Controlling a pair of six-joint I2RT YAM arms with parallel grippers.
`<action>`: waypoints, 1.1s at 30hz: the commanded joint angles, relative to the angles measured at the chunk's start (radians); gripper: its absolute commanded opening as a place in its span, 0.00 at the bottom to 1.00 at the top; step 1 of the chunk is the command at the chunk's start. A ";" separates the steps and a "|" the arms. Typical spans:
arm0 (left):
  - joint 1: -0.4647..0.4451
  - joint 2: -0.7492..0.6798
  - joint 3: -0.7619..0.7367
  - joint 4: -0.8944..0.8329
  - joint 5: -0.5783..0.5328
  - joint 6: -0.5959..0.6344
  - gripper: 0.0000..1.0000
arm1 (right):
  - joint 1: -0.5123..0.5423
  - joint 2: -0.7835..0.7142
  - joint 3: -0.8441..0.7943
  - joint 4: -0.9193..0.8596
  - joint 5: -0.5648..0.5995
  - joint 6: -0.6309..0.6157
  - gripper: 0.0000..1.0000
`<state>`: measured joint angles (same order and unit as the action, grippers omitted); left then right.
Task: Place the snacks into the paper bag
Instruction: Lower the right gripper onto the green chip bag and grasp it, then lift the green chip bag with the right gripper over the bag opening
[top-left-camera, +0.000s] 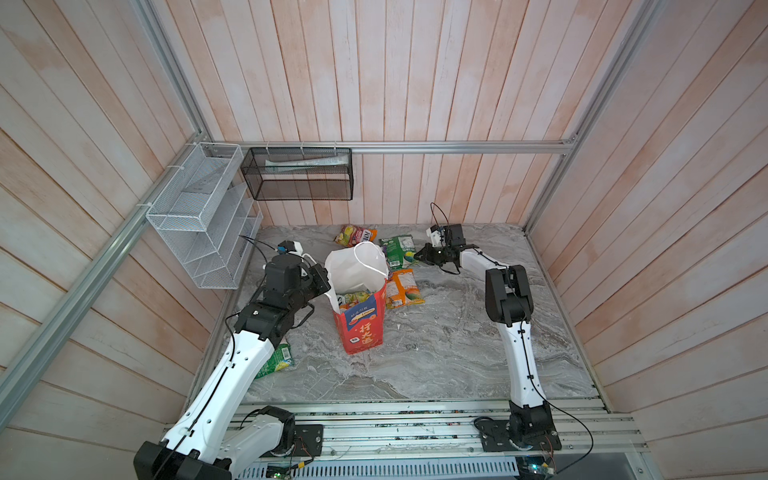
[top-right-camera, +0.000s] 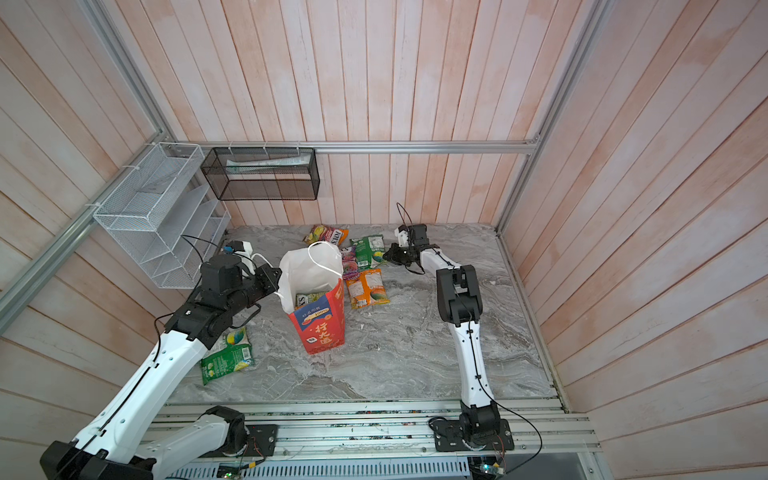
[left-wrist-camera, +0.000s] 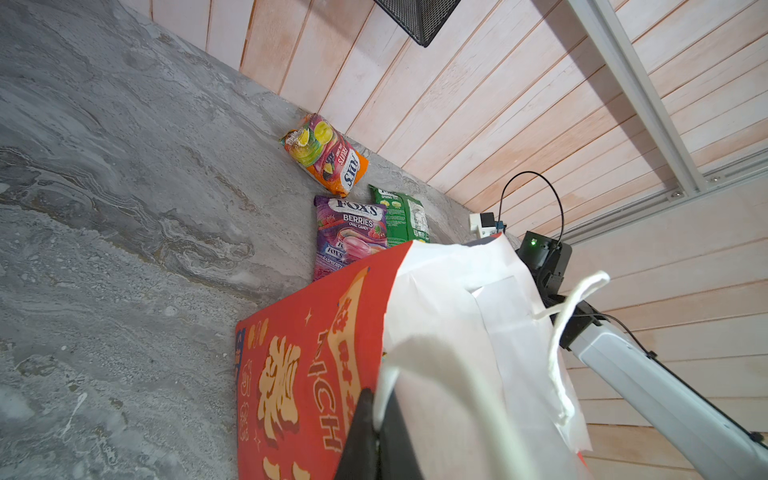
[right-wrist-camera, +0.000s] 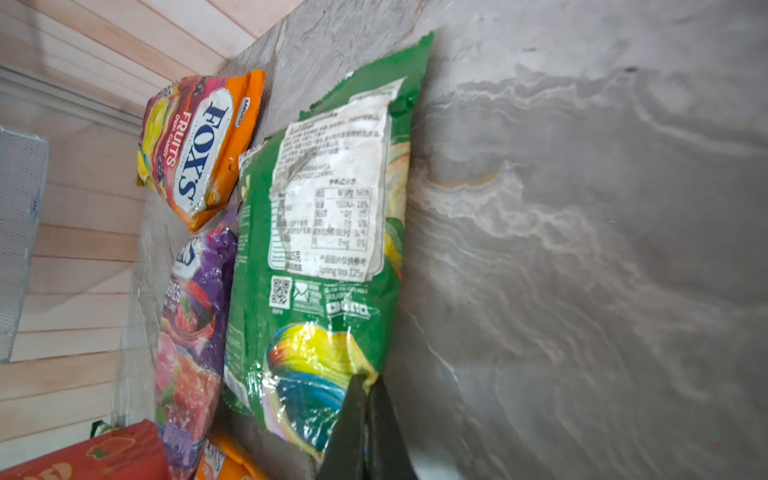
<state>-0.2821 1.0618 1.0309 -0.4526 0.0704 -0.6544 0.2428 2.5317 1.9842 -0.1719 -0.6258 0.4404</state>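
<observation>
Desk: How far along are you with the snacks?

Me: Partway, I'd say. The paper bag (top-left-camera: 360, 332) stands upright on the table (top-left-camera: 436, 353) with its mouth open. I can see a bagged packet (top-left-camera: 353, 298) low inside. Whether more lie under it, I can't tell.

Desk: What's outside?

Me: Five. Just beyond the bag, toward the wall, the purple berries packet (left-wrist-camera: 347, 237) lies flat. The spring-tea packet (right-wrist-camera: 324, 232) lies against its edge on the side away from the bag. Farther beyond the bag, the orange fruits packet (left-wrist-camera: 326, 156) sits close to the wall. An orange packet (top-left-camera: 404, 289) lies just beside the bag on my right arm's side. A green packet (top-right-camera: 227, 353) lies on the bag's other side, partly under my left arm (top-right-camera: 137, 374).

Desk: And the grippers?

Me: My left gripper (left-wrist-camera: 378, 409) is pinched on the bag's rim, on the side nearest that arm, steadying the mouth. My right gripper (right-wrist-camera: 366, 399) has its fingers pressed together on a corner of the spring-tea packet, which lies flat on the table, not yet lifted.

Desk: So what remains?

Me: As I judge it, I lift that one, carry it over the bag's mouth and drop it, and then four more follow. The green packet looks the awkward one, since the arm above it is busy with the bag.
</observation>
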 joint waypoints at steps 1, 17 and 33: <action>-0.005 0.000 -0.006 0.005 0.006 0.009 0.00 | 0.021 -0.048 -0.037 -0.049 0.002 -0.033 0.00; -0.006 -0.003 -0.011 0.009 0.005 0.007 0.00 | 0.035 -0.556 -0.400 0.158 0.176 0.090 0.00; -0.006 -0.003 -0.010 0.009 0.012 0.009 0.00 | 0.196 -0.982 -0.581 0.201 0.397 0.112 0.00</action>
<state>-0.2825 1.0618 1.0309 -0.4519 0.0708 -0.6544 0.3790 1.6089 1.3624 0.0143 -0.2974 0.5907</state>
